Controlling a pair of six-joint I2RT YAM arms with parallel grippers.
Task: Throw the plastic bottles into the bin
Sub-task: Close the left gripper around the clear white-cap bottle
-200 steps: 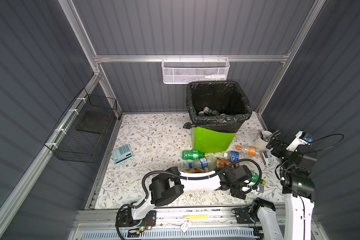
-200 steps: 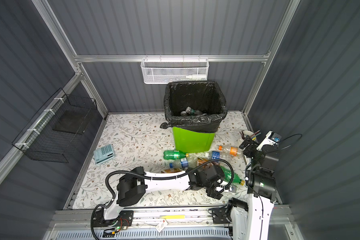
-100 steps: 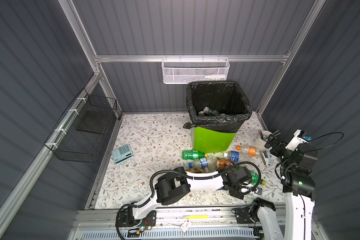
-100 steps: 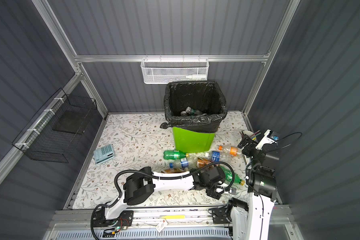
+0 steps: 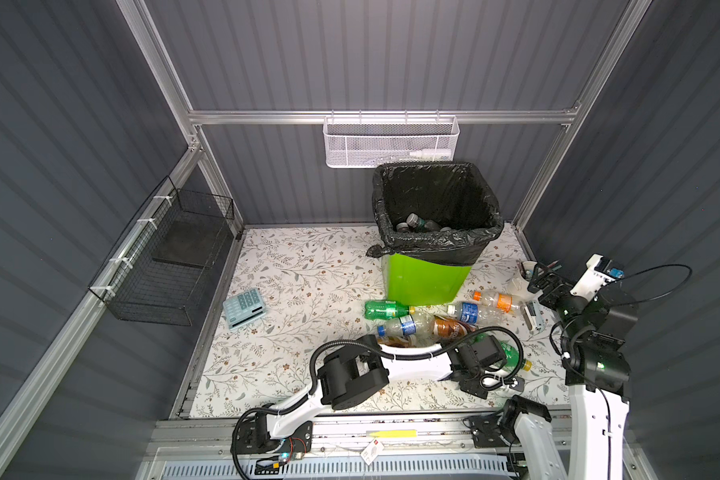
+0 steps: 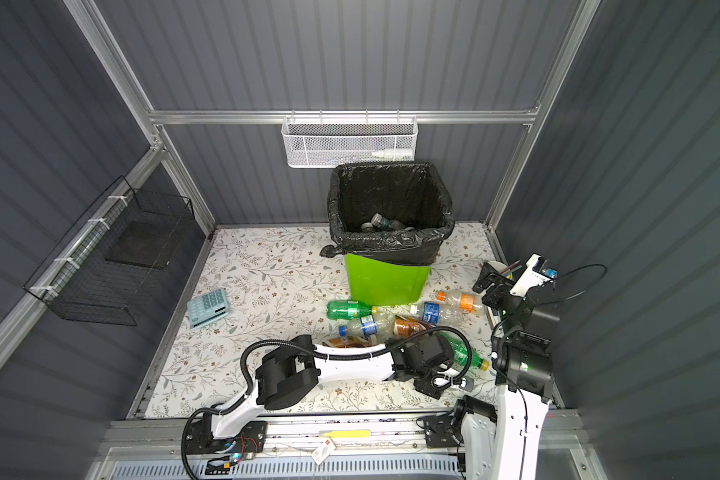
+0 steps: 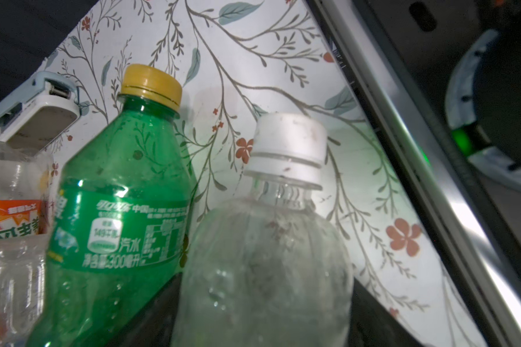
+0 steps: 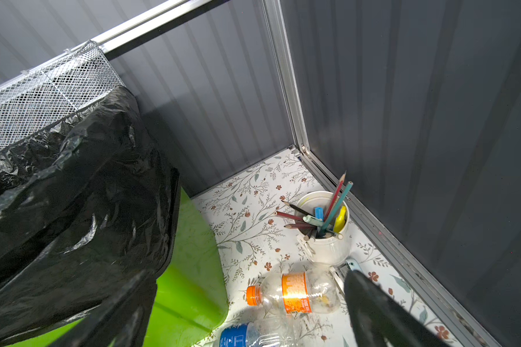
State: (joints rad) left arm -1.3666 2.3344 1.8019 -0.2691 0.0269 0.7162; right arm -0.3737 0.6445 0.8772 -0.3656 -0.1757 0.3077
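**Fig.** White-and-black left arm [image 5: 408, 365] lies low and nearly horizontal, elbow folded, reaching across toward the right side. Its black left gripper [image 5: 485, 375] points down at a slant with the fingers [image 7: 376, 318] parted. White right arm [image 5: 595, 415] stands upright and is bent at the elbow. The black right gripper [image 5: 540, 281] is raised, its fingers [image 8: 373, 312] spread wide.

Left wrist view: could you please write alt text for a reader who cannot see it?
A clear bottle with a white cap lies between dark gripper fingers, on a floral tabletop. Beside it lies a green bottle with a yellow cap, and past that a clear bottle with an orange label and a stapler.
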